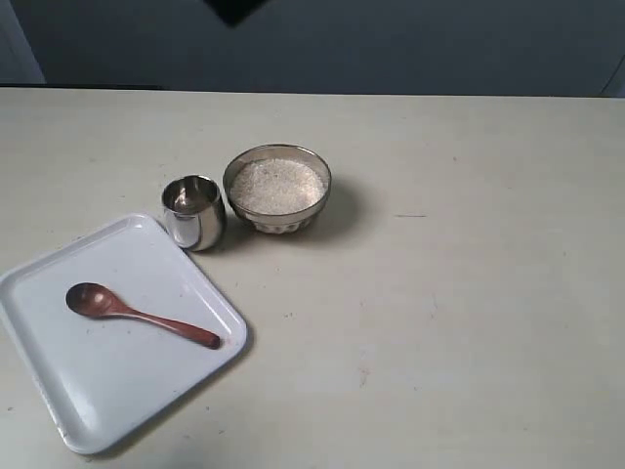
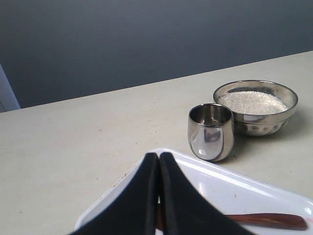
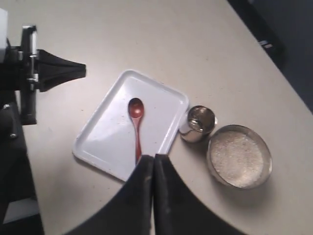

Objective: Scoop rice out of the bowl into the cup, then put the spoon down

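Observation:
The wooden spoon (image 1: 137, 315) lies on a white tray (image 1: 59, 381), its oval bowl toward the tray's left, with nothing holding it. The small steel cup (image 1: 193, 210) stands just off the tray's far corner. Touching or almost touching the cup, the wider metal bowl (image 1: 278, 223) holds a heap of white rice (image 1: 277, 186). My left gripper (image 2: 159, 155) is shut and empty, hovering off to the tray's side with the spoon (image 2: 274, 221) beyond it. High above the table, my right gripper (image 3: 153, 157) is shut and empty, looking down on the spoon (image 3: 136, 122), cup (image 3: 198, 123) and rice (image 3: 238, 157).
The pale table (image 1: 459, 322) stretches right of the bowl. Behind its far edge stands a dark wall (image 1: 391, 44). The left arm (image 3: 29, 73) shows beside the tray in the right wrist view.

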`<state>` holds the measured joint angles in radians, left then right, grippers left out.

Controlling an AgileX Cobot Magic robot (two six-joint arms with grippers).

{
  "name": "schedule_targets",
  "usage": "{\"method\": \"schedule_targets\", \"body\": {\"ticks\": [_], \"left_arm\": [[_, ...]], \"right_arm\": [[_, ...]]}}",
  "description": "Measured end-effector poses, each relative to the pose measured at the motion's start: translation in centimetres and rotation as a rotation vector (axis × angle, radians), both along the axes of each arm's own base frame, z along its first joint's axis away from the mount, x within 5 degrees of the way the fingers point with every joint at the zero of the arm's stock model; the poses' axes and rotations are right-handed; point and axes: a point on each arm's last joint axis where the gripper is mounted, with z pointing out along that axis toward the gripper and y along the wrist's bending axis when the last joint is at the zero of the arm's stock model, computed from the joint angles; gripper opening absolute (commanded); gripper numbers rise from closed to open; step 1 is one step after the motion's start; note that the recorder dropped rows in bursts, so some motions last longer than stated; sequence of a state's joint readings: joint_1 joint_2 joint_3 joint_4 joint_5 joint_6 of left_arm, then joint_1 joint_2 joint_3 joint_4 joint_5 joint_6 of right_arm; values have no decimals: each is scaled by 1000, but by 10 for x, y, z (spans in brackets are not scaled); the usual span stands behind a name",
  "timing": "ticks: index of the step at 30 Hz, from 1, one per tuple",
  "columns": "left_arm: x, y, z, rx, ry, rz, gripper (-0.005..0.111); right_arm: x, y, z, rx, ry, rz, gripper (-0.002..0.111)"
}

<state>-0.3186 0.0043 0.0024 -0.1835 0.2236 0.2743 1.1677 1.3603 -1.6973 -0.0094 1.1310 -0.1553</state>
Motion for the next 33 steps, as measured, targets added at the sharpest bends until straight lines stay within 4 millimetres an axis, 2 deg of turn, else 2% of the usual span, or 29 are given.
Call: {"method": "schedule_targets", "body": {"ticks": [4, 7, 10, 15, 21, 23, 26, 29, 33], "left_arm": [[0, 0, 0, 0, 0, 0, 1], [0, 0, 0, 0, 0, 0, 1], [0, 0, 0, 0, 0, 0, 1], [0, 0, 0, 0, 0, 0, 1], [0, 0, 0, 0, 0, 0, 1], [0, 0, 0, 0, 0, 0, 1], [0, 0, 0, 0, 0, 0, 1], [0, 0, 0, 0, 0, 0, 1], [0, 0, 0, 0, 0, 0, 1]], "right_arm": [[14, -8, -2, -18, -23, -211, 0], [31, -24, -7, -24, -76, -449, 0], [45, -43, -12, 14, -116, -610, 0], [67, -72, -25, 133, -113, -710, 0], [80, -124, -51, 282, -77, -838, 0], [79, -145, -60, 333, -79, -884, 0], [67, -178, -81, 390, -101, -949, 0], [44, -206, -104, 431, -147, -1019, 0], [8, -231, -145, 443, -199, -1125, 0]]}}
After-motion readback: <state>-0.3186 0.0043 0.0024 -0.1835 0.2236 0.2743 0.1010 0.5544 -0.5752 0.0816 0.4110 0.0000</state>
